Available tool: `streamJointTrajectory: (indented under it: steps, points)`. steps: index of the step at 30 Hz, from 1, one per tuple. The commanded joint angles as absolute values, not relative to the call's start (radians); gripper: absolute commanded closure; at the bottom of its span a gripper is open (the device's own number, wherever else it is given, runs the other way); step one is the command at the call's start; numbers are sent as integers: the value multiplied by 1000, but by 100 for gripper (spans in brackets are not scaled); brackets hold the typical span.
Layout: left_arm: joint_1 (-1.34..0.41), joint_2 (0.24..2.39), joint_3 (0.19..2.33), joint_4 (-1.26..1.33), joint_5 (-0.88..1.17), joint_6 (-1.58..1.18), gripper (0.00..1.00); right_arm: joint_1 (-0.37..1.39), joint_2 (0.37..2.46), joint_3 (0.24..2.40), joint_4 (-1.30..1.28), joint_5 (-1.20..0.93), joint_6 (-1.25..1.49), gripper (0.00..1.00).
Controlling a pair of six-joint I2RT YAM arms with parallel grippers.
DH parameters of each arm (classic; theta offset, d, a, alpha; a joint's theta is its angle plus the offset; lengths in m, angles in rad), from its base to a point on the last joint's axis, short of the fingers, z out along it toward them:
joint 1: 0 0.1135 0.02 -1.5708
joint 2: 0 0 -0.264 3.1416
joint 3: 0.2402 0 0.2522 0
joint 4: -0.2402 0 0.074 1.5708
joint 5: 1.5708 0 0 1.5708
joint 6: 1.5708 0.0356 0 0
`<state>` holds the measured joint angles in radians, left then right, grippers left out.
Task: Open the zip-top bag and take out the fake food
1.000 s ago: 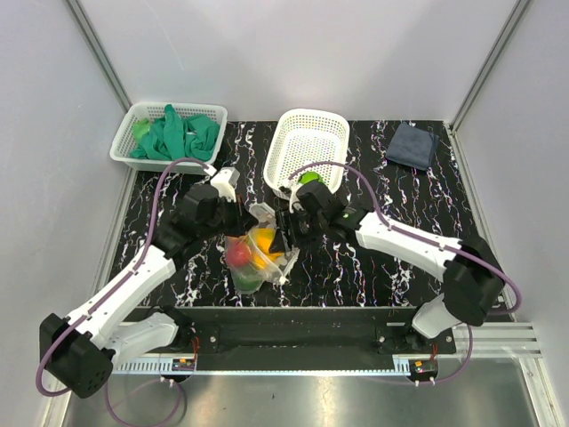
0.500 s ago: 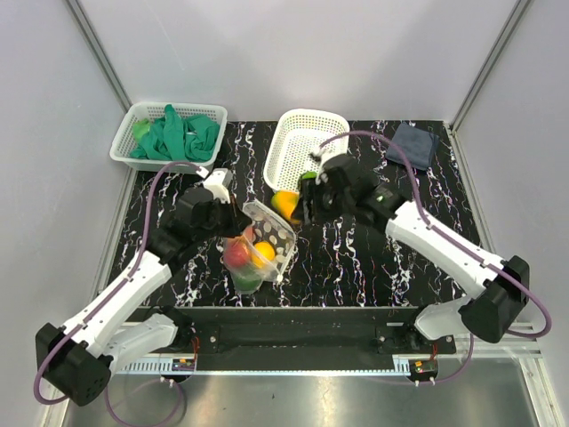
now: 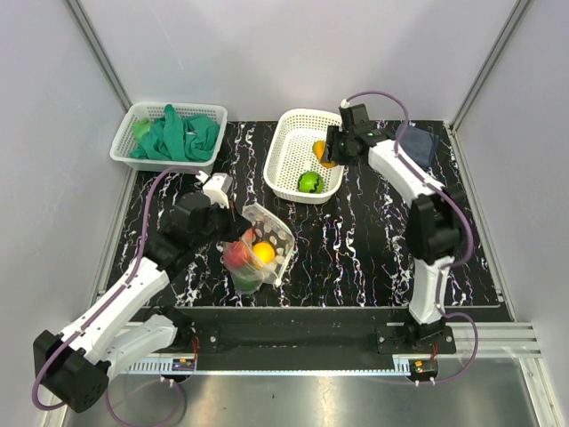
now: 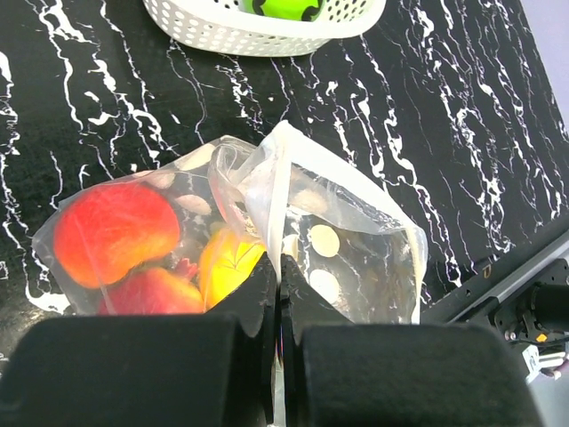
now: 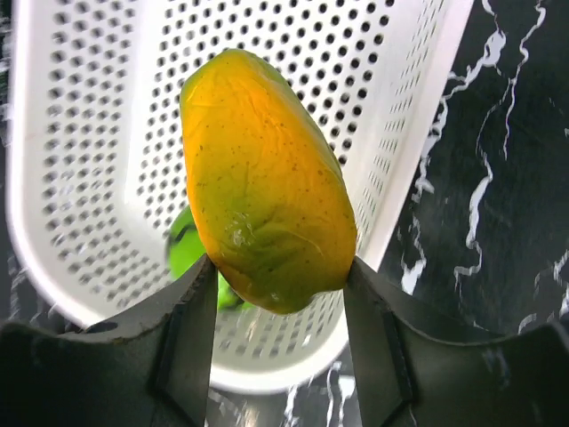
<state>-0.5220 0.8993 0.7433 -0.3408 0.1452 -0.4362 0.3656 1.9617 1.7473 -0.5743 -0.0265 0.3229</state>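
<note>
Holding, right gripper point(image 5: 280, 267): an orange-yellow fruit point(image 5: 267, 178) with a green patch is clamped between the two fingers, which are parted just to the fruit's width.
Right gripper, place: it is held over the white lattice basket point(image 3: 307, 113), near the far right rim, with the fruit above the basket's inside.
Left gripper point(image 4: 278, 276): the fingers are pressed tight together, and a fold of the zip-top bag point(image 4: 356, 240) is pinched between them.
Zip-top bag, place: it is set on the black marbled table point(image 3: 373, 249), towards the near edge and close in front of the white lattice basket; its upper part is lifted by the left gripper.
Fake food in the bag: a large red piece point(image 4: 116, 231), a second red piece point(image 4: 151, 294) and a yellow-orange piece point(image 4: 227, 262) are seen through the clear film; a green piece point(image 3: 242, 281) is seen at the bag's near end in the top view.
Fake food in the basket: a green fruit point(image 3: 309, 182) is lying on the basket floor.
Far left corner: a second basket point(image 3: 120, 147) is filled with green cloth point(image 3: 178, 133).
Far right corner: a dark cloth point(image 3: 412, 144) is laid flat.
</note>
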Motion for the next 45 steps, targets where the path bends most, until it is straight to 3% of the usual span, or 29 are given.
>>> streamJointTrajectory:
  steps: [1, 4, 5, 8, 10, 18, 27, 35, 45]
  points:
    - [-515, 899, 736, -265, 199, -423, 100, 359, 2083, 1911, -580, 66, 268, 69]
    - [-514, 913, 741, -259, 216, -429, 100, 359, 2130, 1988, -613, 90, 259, 42]
    - [-514, 914, 742, -255, 227, -428, 100, 359, 2137, 2021, -627, 92, 259, 25]
    - [-514, 922, 746, -255, 235, -430, 100, 364, 2106, 2011, -663, 90, 265, 5]
    - [-514, 927, 750, -253, 236, -431, 100, 380, 2044, 1971, -670, 112, 262, 0]
    - [-512, 943, 768, -255, 213, -472, 100, 543, 1732, 1657, -680, 69, 268, 5]
    - [-511, 956, 772, -252, 224, -491, 100, 856, 1517, 1411, -624, -21, 408, 35]
    - [-511, 943, 758, -250, 230, -505, 100, 925, 1603, 1336, -463, -143, 500, 64]
    - [-511, 960, 755, -213, 281, -543, 100, 923, 1813, 1394, -360, -201, 500, 65]
